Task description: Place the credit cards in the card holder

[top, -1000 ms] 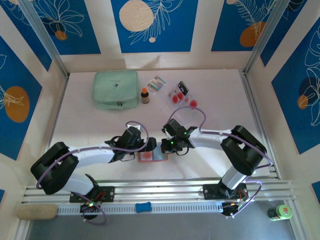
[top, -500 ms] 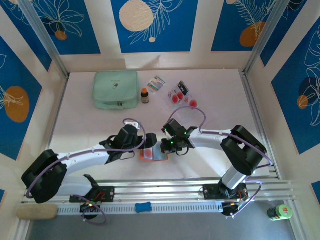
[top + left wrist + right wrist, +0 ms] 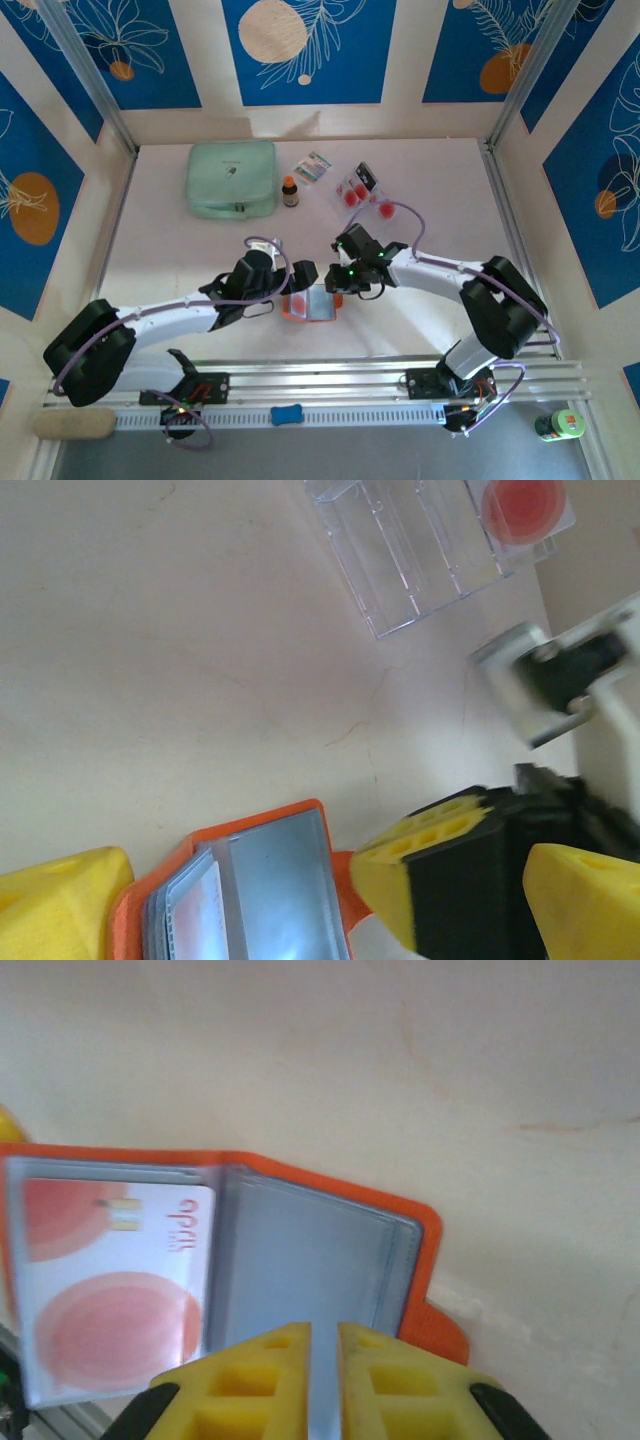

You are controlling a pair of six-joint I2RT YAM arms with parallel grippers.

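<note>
A mint-green zip pouch (image 3: 232, 179) lies flat at the far left of the white table (image 3: 170, 250). Just right of it stands a small brown bottle (image 3: 290, 191), and a multicoloured packet (image 3: 316, 166) lies near the bottle, further back. Off the table's near edge lie a beige pad (image 3: 74, 423), a blue piece (image 3: 286, 414) and a green-topped can (image 3: 558, 424).

Card holder (image 3: 425, 1228): orange cover is seen as smooth, satin plastic or faux leather. Its grey-blue pockets are clear film, glossy, with glare picked up. Credit cards (image 3: 430, 550) are seen as opaque hard plastic, glossy. Desk (image 3: 150, 630): matt off-white, hairline scratches noted. Fingers (image 3: 270, 1370) of the right gripper (image 3: 323, 1335) are seen as matt yellow moulded plastic. Mint pouch (image 3: 232, 178): matt, cloth-like.
</note>
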